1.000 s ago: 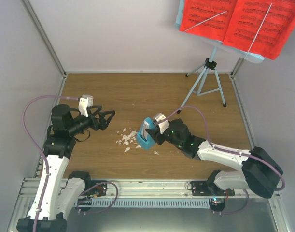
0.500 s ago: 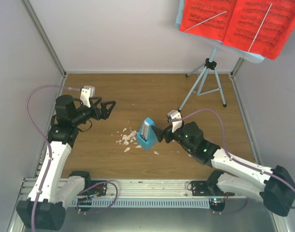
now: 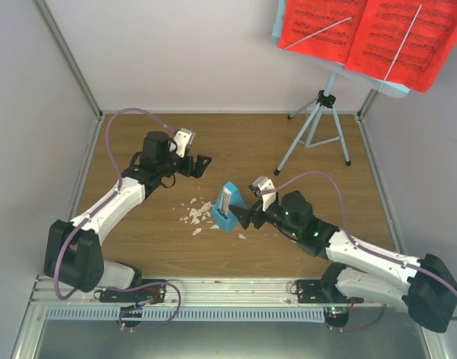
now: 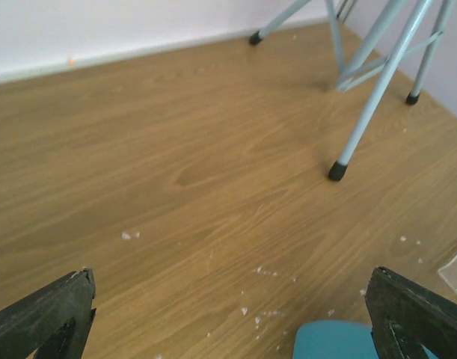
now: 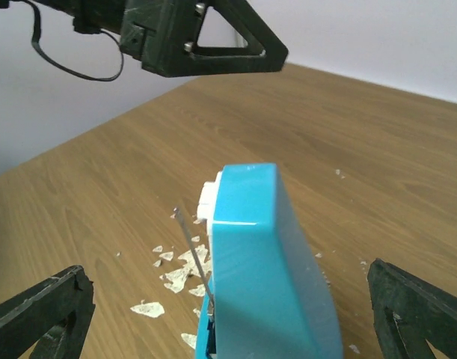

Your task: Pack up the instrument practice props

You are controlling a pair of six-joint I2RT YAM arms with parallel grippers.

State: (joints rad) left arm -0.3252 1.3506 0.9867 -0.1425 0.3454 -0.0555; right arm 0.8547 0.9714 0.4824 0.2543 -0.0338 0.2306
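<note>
the blue box (image 3: 227, 209) stands upright on the wooden table (image 3: 235, 142), near the centre of the work area, with its narrow top edge uppermost. a thin metal rod (image 5: 189, 238) rises along the side of the box that faces the scraps. white scraps (image 3: 196, 215) lie scattered on the table just beside the box, on its left in the top view. the right gripper (image 3: 244, 216) is raised above the table at the right side of the box. its fingers are spread wide: in the right wrist view one finger (image 5: 45, 313) sits at each lower corner, the box stands between them, and bare table shows on both sides of it, so nothing is gripped. the left gripper (image 3: 201, 164) hangs above the table to the upper left of the box and apart from it, pointing toward the stand. its fingers (image 4: 45, 320) are also spread wide with nothing between them, and only the top of the box shows at the lower edge of the left wrist view. the music stand (image 3: 322, 120) is at the far right corner of the table, its pale-blue tripod legs planted on the wood on black rubber feet. the red pages (image 3: 370, 34) lie open on the plate of the stand, high above the table, each crossed by a thin retaining wire.
</note>
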